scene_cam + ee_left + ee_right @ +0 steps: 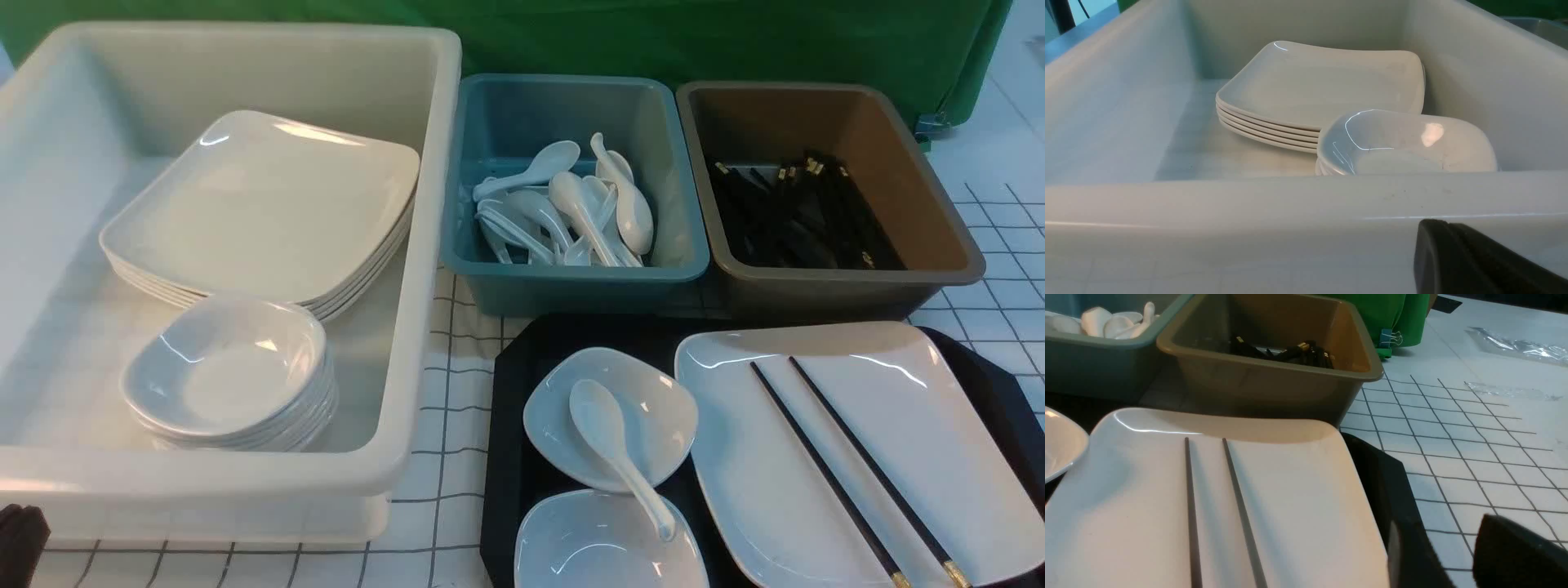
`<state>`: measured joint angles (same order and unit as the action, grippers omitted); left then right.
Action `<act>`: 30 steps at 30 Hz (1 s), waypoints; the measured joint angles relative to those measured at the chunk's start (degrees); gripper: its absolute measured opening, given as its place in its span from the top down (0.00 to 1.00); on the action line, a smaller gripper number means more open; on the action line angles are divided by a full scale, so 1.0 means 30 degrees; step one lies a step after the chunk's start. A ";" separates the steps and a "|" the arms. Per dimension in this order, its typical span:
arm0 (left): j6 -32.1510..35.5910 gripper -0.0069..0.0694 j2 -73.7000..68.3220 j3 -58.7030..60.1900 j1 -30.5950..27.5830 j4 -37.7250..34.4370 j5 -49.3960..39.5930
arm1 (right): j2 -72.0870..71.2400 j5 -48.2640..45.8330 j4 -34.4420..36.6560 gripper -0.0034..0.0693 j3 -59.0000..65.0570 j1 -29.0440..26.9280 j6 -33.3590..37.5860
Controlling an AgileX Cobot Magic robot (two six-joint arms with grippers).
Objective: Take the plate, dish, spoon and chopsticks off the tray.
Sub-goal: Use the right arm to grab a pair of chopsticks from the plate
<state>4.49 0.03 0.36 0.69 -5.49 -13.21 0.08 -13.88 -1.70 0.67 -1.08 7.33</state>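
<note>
Your large glossy white rounded-square plate (939, 408) sits on the right half of the black rectangular plastic tray (506, 433), near and to the right. One pair of thin black gold-capped chopsticks (826, 474) lies side by side on it. On the tray's left half are two small shallow white dishes, one far (653, 400) and one near (588, 547). A single white ceramic soup spoon (608, 433) has its bowl in the far dish and its handle over the near one.

Nothing looks cleared yet, so you are at the first pick. I would lift the chopsticks before the plate, and the spoon before either dish.

Three tubs wait on the far side:
- The big white tub (424, 245) on the left holds a stack of four or five plates (261, 204) and a stack of several small dishes (229, 376).
- The teal tub (571, 282) holds spoons.
- The brown tub (816, 290) holds chopsticks.

The left gripper (1449, 245) is closed on nothing, just outside the white tub's near wall. The right gripper (1519, 555) is at the right of the tray, and its jaws are part open.
</note>
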 joint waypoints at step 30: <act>-0.1395 0.90 0.0000 0.0000 0.0000 -0.3421 0.6608 | 0.0000 0.0137 0.0000 0.61 0.0000 0.0000 0.0000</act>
<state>0.31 0.03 0.36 0.69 -15.76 6.62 0.08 -13.47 -1.70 0.67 -1.08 7.33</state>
